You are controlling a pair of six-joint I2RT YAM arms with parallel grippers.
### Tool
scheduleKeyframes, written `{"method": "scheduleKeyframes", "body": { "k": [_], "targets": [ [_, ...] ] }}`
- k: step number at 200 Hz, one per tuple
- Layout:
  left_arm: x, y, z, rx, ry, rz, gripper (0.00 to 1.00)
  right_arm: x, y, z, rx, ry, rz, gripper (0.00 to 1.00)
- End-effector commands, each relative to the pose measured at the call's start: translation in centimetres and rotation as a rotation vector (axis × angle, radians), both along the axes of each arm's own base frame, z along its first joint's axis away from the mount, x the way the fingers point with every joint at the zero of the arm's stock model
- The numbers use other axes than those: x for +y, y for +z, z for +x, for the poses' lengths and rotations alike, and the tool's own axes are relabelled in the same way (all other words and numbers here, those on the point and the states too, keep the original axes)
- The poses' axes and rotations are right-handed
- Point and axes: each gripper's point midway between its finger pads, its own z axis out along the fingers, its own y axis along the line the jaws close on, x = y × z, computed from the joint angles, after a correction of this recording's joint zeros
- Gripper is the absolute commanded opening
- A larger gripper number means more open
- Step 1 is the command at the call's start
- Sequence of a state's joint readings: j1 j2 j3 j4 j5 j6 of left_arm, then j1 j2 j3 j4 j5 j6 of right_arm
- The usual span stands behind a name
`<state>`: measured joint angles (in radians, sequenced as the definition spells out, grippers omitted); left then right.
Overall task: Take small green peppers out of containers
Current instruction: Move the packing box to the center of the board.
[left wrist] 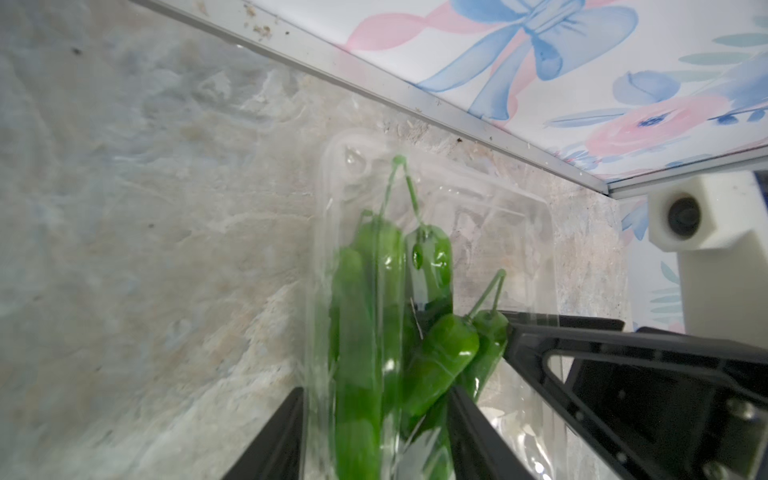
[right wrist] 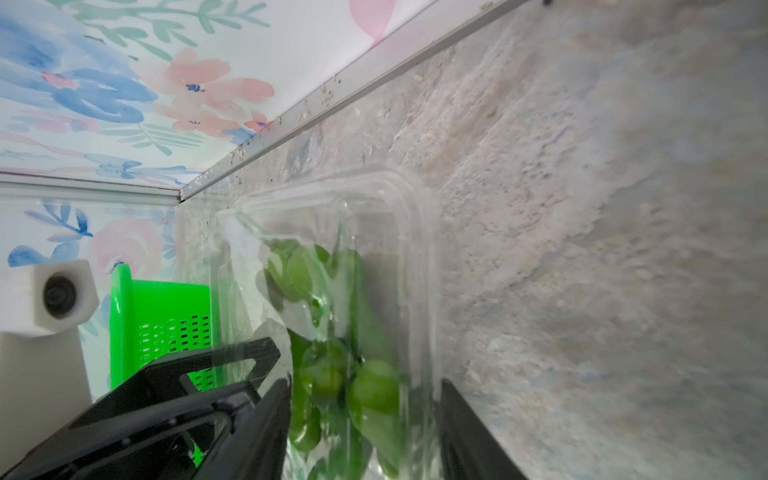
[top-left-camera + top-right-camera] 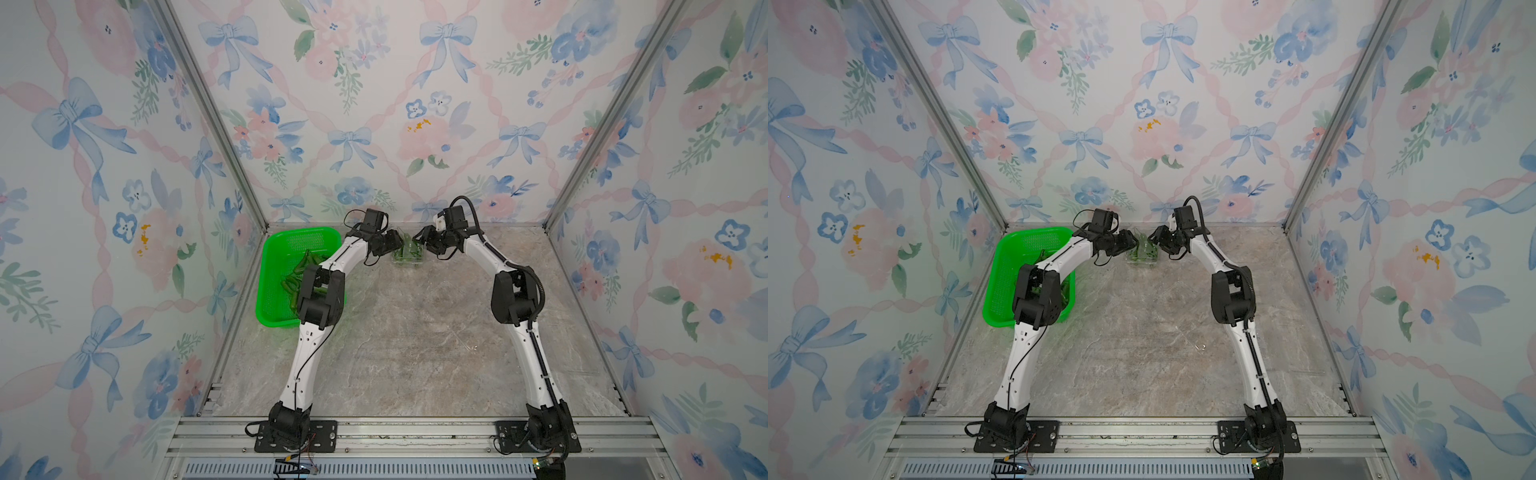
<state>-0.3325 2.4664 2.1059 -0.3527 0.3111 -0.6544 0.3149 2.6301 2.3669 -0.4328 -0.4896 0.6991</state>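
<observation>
The container (image 3: 409, 258) of small green peppers (image 1: 374, 299) lies between your left gripper (image 3: 394, 245) and right gripper (image 3: 419, 241), equally near, parted jaws straddling it; whether either clamps it, I cannot tell.

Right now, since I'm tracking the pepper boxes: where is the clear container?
In both top views the clear container sits by the rear wall, between the left gripper and right gripper, right of the green basket.

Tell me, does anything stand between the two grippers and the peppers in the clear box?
Yes, the clear box itself. Its plastic wall lies around the peppers, and the left gripper and right gripper each have part of it between their fingers. Whether it is latched I cannot tell.
</observation>
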Motion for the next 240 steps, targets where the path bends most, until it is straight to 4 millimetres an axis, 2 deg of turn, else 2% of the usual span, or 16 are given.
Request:
{"method": "scheduleKeyframes", "body": {
  "k": [1,25,47,76,104,136,174,240],
  "targets": [
    [1.7,-0.3,-2.4,0.045,0.01,0.073,0.53,2.8,-0.6,-2.6,0.053,0.087,0.019,0.55],
    [2.7,0.8,-4.3,0.039,0.024,0.079,0.52,3.8,-1.0,-4.2,0.085,0.125,0.005,0.54],
    [3.2,1.1,-6.3,0.058,0.025,0.071,0.52,4.7,-1.3,-5.9,0.107,0.17,-0.002,0.53],
    [4.5,0.5,-9.3,0.085,0.039,0.078,0.52,6.0,-0.9,-8.6,0.104,0.245,-0.027,0.54],
    [5.5,2.0,-12.1,0.057,0.059,0.058,0.52,7.0,-0.6,-11.2,0.1,0.3,-0.052,0.54],
    [6.6,2.2,-15.1,0.065,0.071,0.057,0.52,7.8,-0.1,-13.8,0.105,0.336,-0.067,0.53],
    [7.7,2.2,-18.1,0.066,0.086,0.057,0.53,8.1,0.3,-16.9,0.097,0.367,-0.103,0.54],
    [9.6,2.1,-22.6,0.057,0.121,0.048,0.53,7.0,-0.4,-23.0,0.121,0.394,-0.156,0.54]
  ]
}}
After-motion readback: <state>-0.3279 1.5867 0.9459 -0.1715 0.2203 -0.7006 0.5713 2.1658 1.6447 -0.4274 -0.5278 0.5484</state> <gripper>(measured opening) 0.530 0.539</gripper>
